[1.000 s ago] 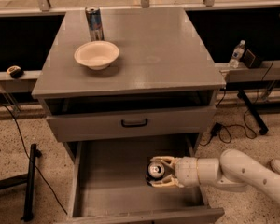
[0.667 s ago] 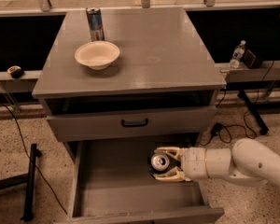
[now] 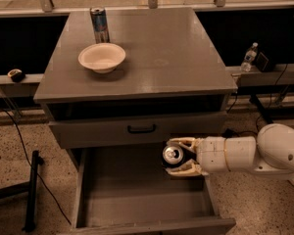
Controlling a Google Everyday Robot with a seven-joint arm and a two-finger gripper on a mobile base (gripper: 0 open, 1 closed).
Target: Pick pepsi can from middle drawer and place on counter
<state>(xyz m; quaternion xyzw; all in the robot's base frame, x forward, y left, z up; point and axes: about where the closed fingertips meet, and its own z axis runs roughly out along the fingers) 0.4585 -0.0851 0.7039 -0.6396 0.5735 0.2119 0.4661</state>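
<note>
I see the gripper (image 3: 170, 156) over the right rear part of the open middle drawer (image 3: 132, 197), just below the closed drawer front (image 3: 103, 131) with the curved black handle (image 3: 141, 129). Its two pale fingers (image 3: 185, 142) are clenched on the pepsi can (image 3: 173, 154), one on the far side of the can and one on the near side. The silver top and pull tab of the can face toward my camera. The can hangs well above the drawer floor.

The white arm (image 3: 245, 153) comes in from the right, across the right wall of the drawer. The grey drawer floor is bare.

The edge of the bench (image 3: 186, 58) overhangs the drawers and lies above the can, between it and the top surface. On the bench, a white bowl (image 3: 102, 57) stands near the left side, and a tall slim silver-and-blue can (image 3: 100, 24) stands upright just behind it, near the back edge.

To the right of the cabinet, a water bottle (image 3: 248, 57) stands on a low ledge. On the left ledge lies a small dark object (image 3: 14, 74), and on the floor a black stand (image 3: 32, 190) with a cable beside the drawer.
</note>
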